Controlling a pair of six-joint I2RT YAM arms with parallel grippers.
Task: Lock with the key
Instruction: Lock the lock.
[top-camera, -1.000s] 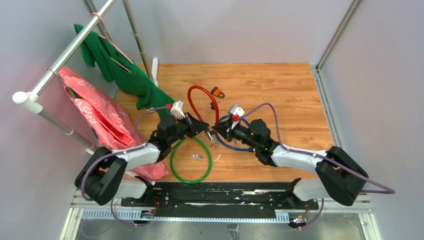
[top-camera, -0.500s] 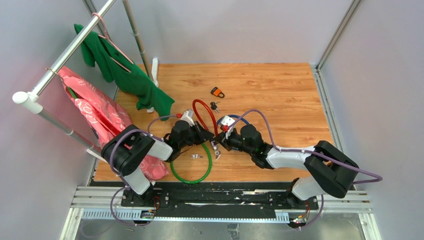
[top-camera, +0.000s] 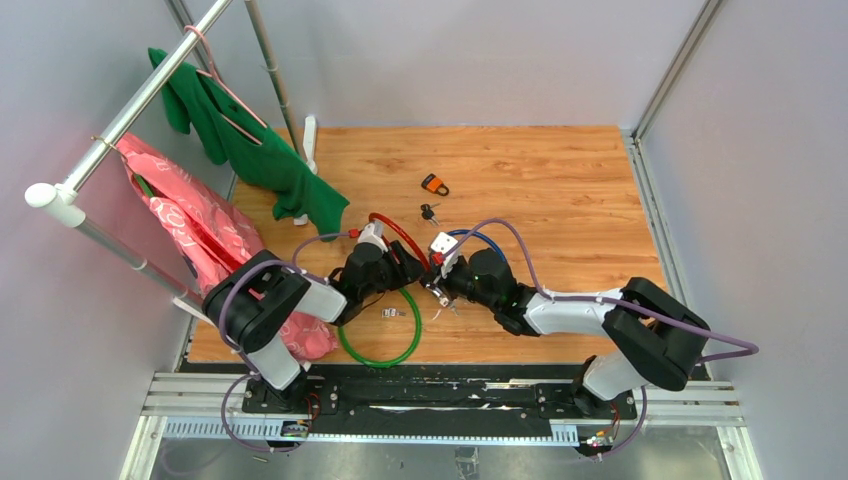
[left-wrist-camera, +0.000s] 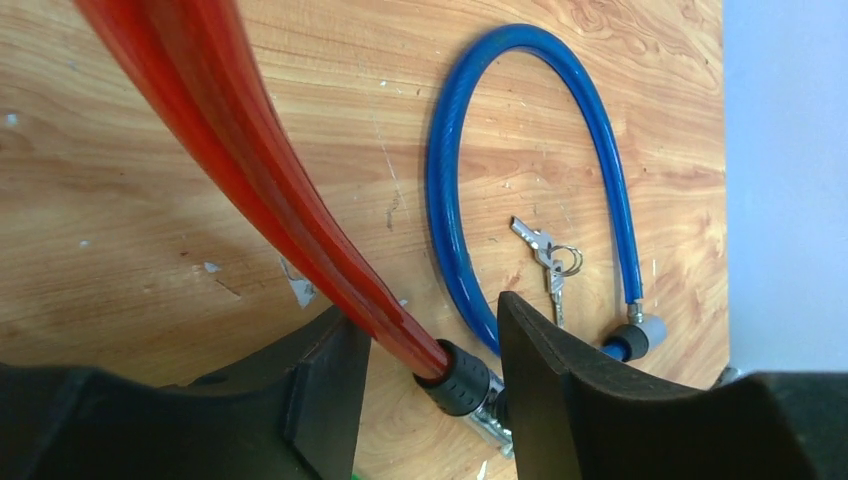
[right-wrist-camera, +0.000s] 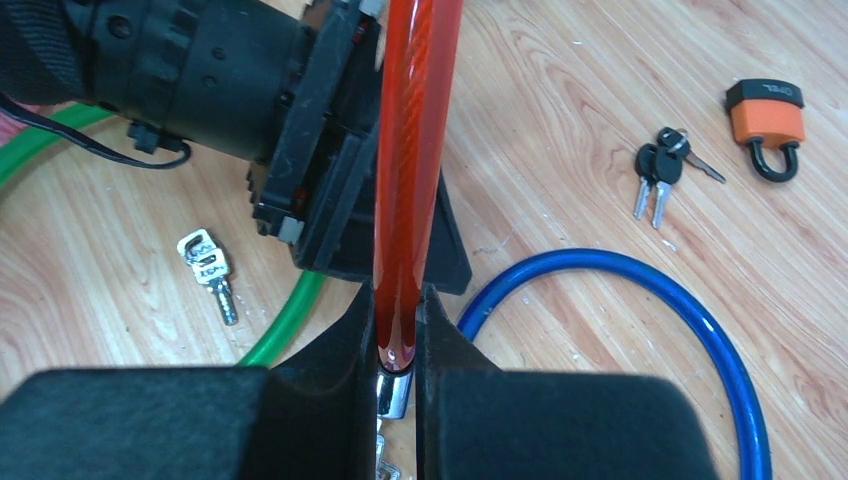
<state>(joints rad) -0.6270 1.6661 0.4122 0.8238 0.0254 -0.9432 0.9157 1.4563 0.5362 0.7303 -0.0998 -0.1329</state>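
Red cable lock (right-wrist-camera: 408, 150), glossy translucent sleeve, black collar, metal tip, lies near the centre of the wood-grain bench (top-camera: 560, 180). Right end effector (right-wrist-camera: 398, 300) clamps the sleeve just above the tip. Left end effector (left-wrist-camera: 425, 310) is unclamped, pads (left-wrist-camera: 545, 380) standing apart either side of the collar.

Top view: orange padlock (top-camera: 434, 184) and black-headed keys (top-camera: 428, 211) at 12 o'clock of the end effectors, green loop (top-camera: 378, 362) at 7.

Left wrist alone shows the blue loop's (left-wrist-camera: 440, 180) grey end cap.

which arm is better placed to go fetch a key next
Left, probably. The left hand is open, jaws apart around the red cable, so it is free. The right hand is shut on that cable's end. The silver keys lie on the left arm's side.
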